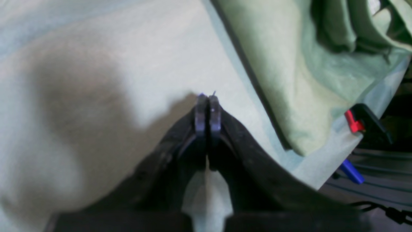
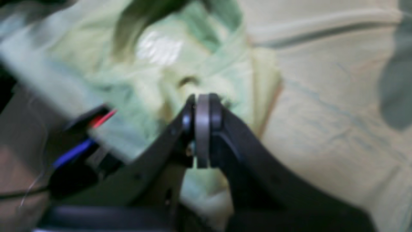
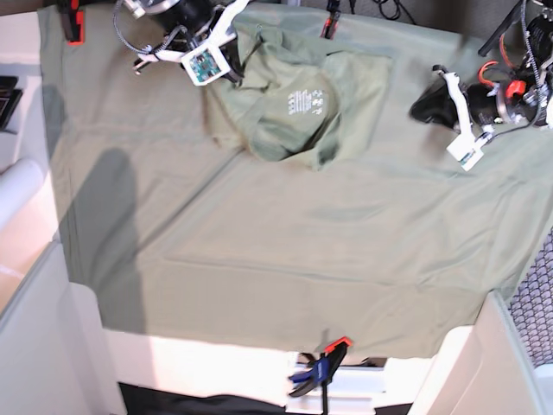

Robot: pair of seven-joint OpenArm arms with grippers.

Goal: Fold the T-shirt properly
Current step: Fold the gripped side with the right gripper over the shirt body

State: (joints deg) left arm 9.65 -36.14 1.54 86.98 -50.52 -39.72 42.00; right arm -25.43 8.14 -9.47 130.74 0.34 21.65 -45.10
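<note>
T-shirt (image 3: 298,108): crumpled on sheet (image 3: 285,251).
Right gripper (image 2: 202,98): closed, empty, above the T-shirt.
Left gripper (image 1: 207,98): closed, empty, beside the T-shirt.
Clamp (image 3: 320,370): far from the T-shirt.

Left tool (image 1: 207,111) and right tool (image 2: 202,112), each with jaws pressed together, arms well apart.
</note>
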